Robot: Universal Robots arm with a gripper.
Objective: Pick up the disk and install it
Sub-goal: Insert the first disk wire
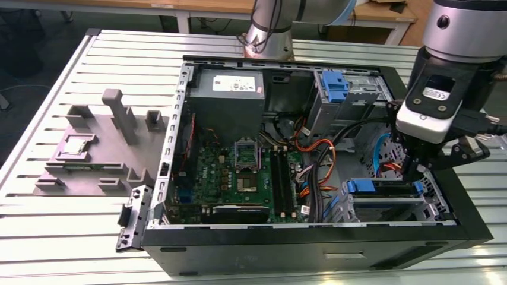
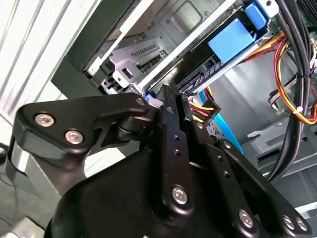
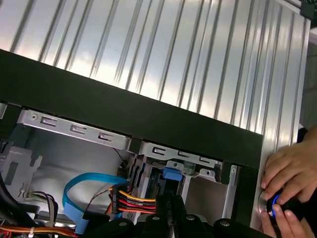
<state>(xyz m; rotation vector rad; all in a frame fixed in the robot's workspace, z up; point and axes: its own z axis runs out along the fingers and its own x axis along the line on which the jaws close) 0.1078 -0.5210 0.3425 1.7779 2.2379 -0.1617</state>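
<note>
Disk (image 1: 383,187) sits in its bay at the case's (image 1: 317,246) front corner, blue bracket edges showing; the claw (image 1: 417,171) hangs closed just above it, cables crowding alongside.

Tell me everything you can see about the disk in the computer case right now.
The disk stands on edge in the drive cage at the case's front corner, on the exterior view's right. Its top looks dark, with blue plastic bracket tabs at both ends; the second wrist view shows a blue tab on the end facing the case interior. It stands upright between the grey metal cage rails. The robot's hand is right above its end nearer the exterior view's right; whether they touch is unclear.
</note>
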